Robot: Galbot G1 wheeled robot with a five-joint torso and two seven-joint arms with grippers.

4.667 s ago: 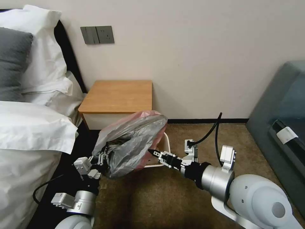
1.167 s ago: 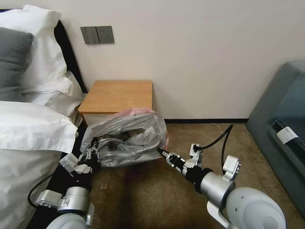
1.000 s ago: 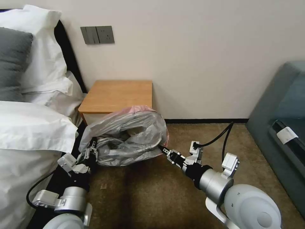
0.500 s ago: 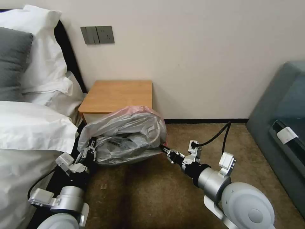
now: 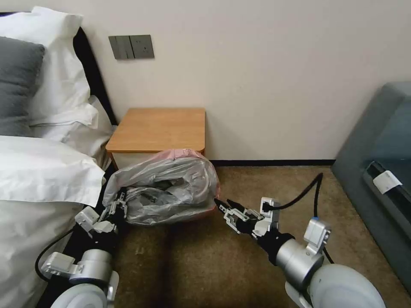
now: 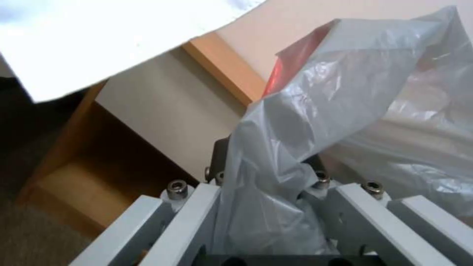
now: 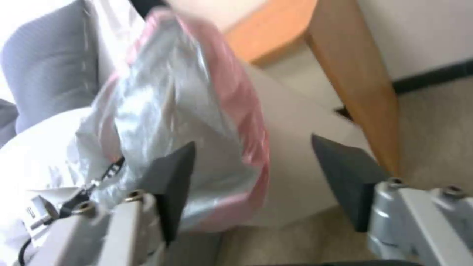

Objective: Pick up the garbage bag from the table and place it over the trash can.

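The garbage bag [image 5: 165, 188], crinkled grey plastic with a pinkish-red edge, lies draped over the trash can on the carpet in front of the table [image 5: 160, 128]. The bag hides nearly all of the trash can in the head view; its cream wall [image 7: 295, 177] shows below the bag's pink edge [image 7: 231, 99]. My left gripper [image 5: 119, 204] is low at the bag's left side, shut on a fold of the bag [image 6: 305, 122]. My right gripper [image 5: 225, 204] hovers just right of the bag, open, with nothing between its fingers [image 7: 172, 181].
The bed [image 5: 38, 171] with white bedding stands close on the left, touching my left arm's side. The wall [image 5: 265, 77] is behind the table. A grey-blue sofa [image 5: 381, 162] stands at the far right. Bare brown carpet [image 5: 192, 256] lies in front.
My right gripper has let go of the bag's right edge, opened and drawn back to the right. The bag has sunk lower over the trash can. The left gripper keeps its hold.
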